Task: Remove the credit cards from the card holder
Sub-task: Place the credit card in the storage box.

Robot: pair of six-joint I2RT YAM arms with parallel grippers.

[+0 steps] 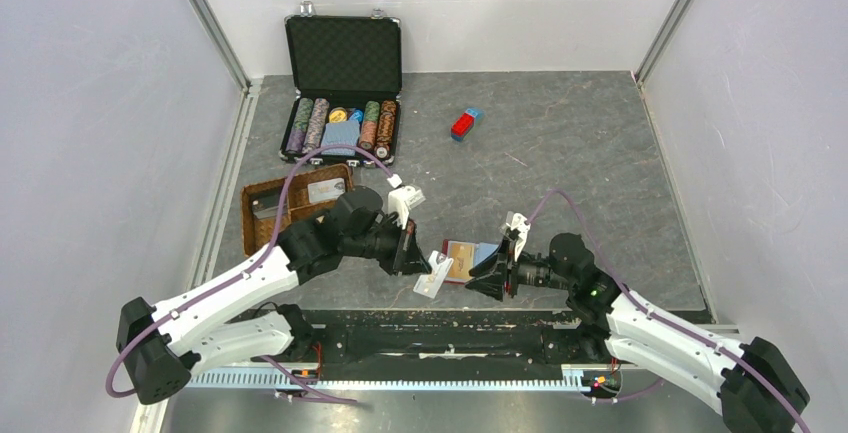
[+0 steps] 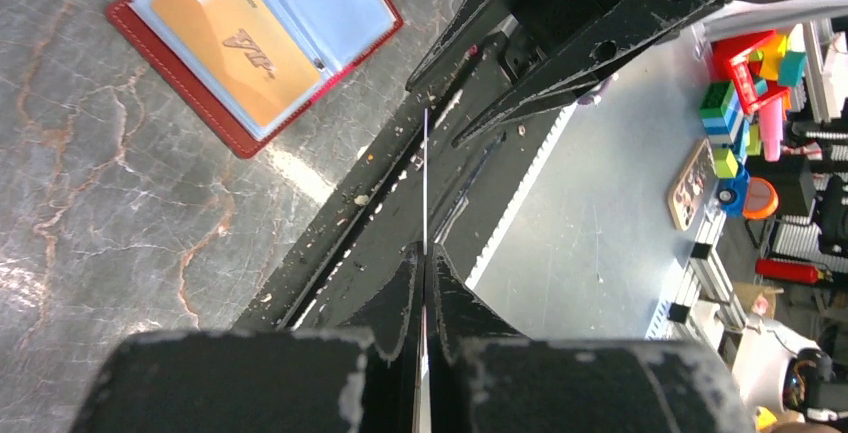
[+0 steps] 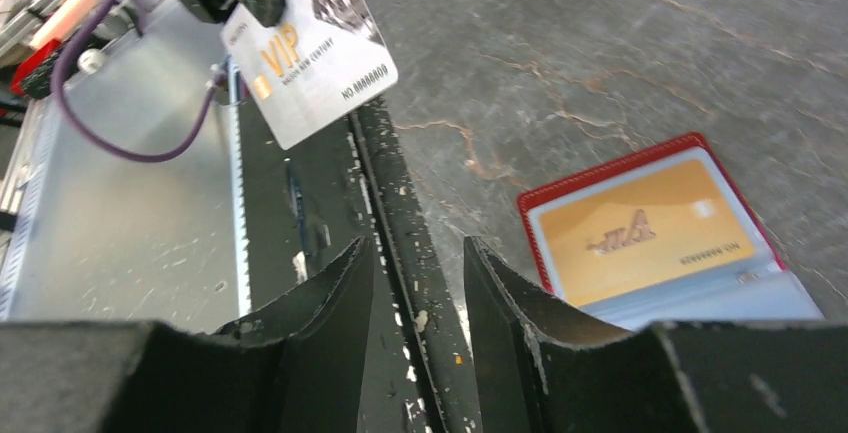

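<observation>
Red card holder (image 1: 468, 256): lies open and flat on the grey stone-look table (image 1: 580, 153), near its front edge, between my two pincers.
Card inside it: an orange-gold card (image 3: 640, 228) sits under the clear sleeve of one leaf. The other leaf looks pale, and I cannot tell whether it holds anything.
My left pincer (image 2: 425, 288): clamped tight on a silver-white VIP card (image 3: 310, 53), gripping it by one end.
That VIP card: up off the table, just left of the holder and apart from it. It is edge-on to my left wrist camera and face-on to my right one.
My right pincer (image 3: 415, 263): fingers apart with nothing between them, hovering over the table's front edge just beside the holder.
Brown tray (image 1: 248, 208): on the left of the table, with a pale card-like thing (image 1: 325, 191) lying in it.
Black chip case (image 1: 343, 53): open at the back, with rows of chips (image 1: 310, 123) and a blue deck (image 1: 342, 135) inside.
Small red-and-blue block (image 1: 466, 123): alone toward the back, well apart from the holder.
</observation>
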